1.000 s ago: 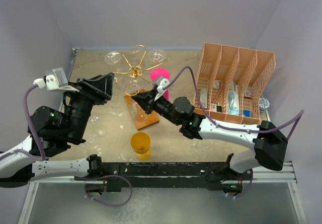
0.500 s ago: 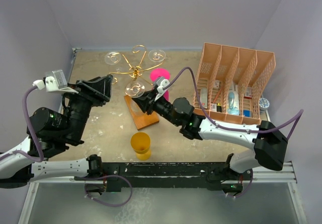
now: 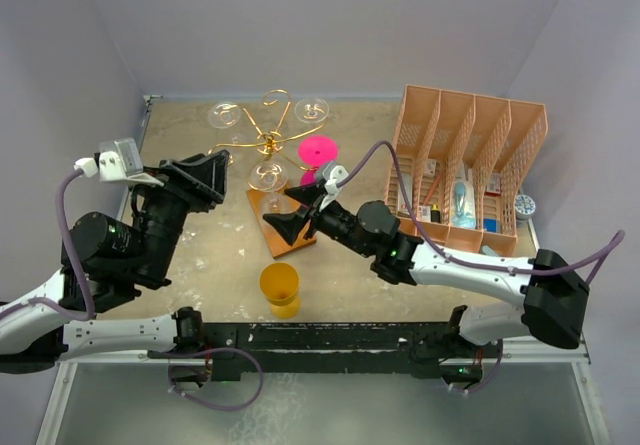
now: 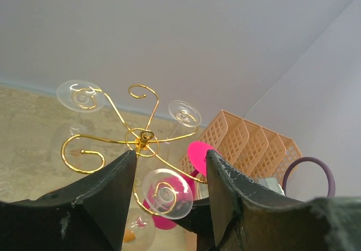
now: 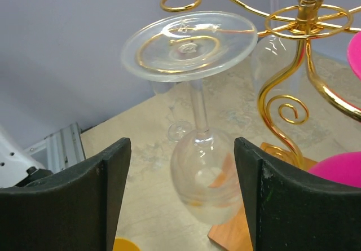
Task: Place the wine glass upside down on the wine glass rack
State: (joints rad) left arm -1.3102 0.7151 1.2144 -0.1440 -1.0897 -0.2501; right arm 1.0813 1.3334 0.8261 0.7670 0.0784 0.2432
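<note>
The gold wine glass rack stands on its wooden base mid-table. A clear wine glass hangs upside down from a spiral arm, with its foot resting on the wire and its bowl below. My right gripper is open, a finger on each side of the bowl and apart from it. From above, that gripper sits just in front of the hanging glass. My left gripper is open and empty, raised left of the rack and looking at it.
Two more clear glasses hang on the rack's far arms. A pink glass hangs right of the post. A yellow cup sits near the front edge. A salmon slotted organizer fills the right side.
My right gripper has opened and let go of the wine glass, then drawn back a little toward the near edge. The glass now hangs from the rack arm. The left arm barely moved.
</note>
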